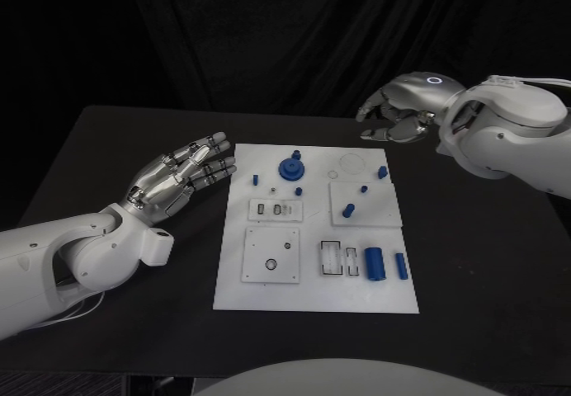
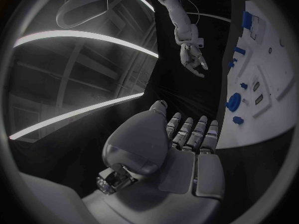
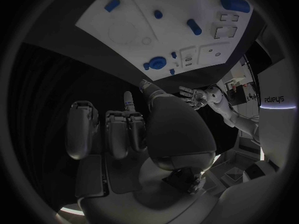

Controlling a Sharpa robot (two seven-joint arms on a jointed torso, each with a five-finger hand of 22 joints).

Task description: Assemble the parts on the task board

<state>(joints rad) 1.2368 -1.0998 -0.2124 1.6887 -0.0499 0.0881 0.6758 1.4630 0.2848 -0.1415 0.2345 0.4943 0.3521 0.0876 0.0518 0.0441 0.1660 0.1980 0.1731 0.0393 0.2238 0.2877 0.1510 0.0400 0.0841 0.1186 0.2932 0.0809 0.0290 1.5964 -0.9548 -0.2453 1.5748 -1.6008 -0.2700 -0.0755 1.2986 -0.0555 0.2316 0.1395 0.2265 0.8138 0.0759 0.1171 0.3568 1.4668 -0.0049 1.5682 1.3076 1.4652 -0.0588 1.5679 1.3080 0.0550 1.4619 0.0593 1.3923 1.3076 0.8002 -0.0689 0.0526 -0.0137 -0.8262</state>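
Nearest the robot, on the front part of the white task board (image 1: 315, 297), a long blue cylinder (image 1: 374, 264) and a slimmer blue bar (image 1: 401, 266) lie flat beside a pair of white slotted frames (image 1: 338, 257); they lie loose there, I judge, as parts waiting to go into seats, with a square white plate (image 1: 271, 255) beside them that has a small hole in it. Farther back, in the middle band of the board, a short blue peg (image 1: 349, 210) stands on a raised white panel and a tiny blue piece (image 1: 299, 191) sits near two small sockets. Toward the far edge a round blue knob (image 1: 291, 168) stands upright, apparently already seated on its post, with small blue pegs (image 1: 256, 176) near it and another (image 1: 382, 172) near the far right corner. The board lies square in the middle of the black desk (image 1: 107, 157), which puts every part in reach of either arm. The left hand (image 1: 181, 176) hovers just beside the board's left edge, released, fingers spread and holding nothing, its fingertips pointed toward the knob end, probably poised to steady or pick there. Farthest off, the right hand (image 1: 403, 106) hangs beyond the board's far right corner, fingers curled inward on nothing that I can see, apart from every part.
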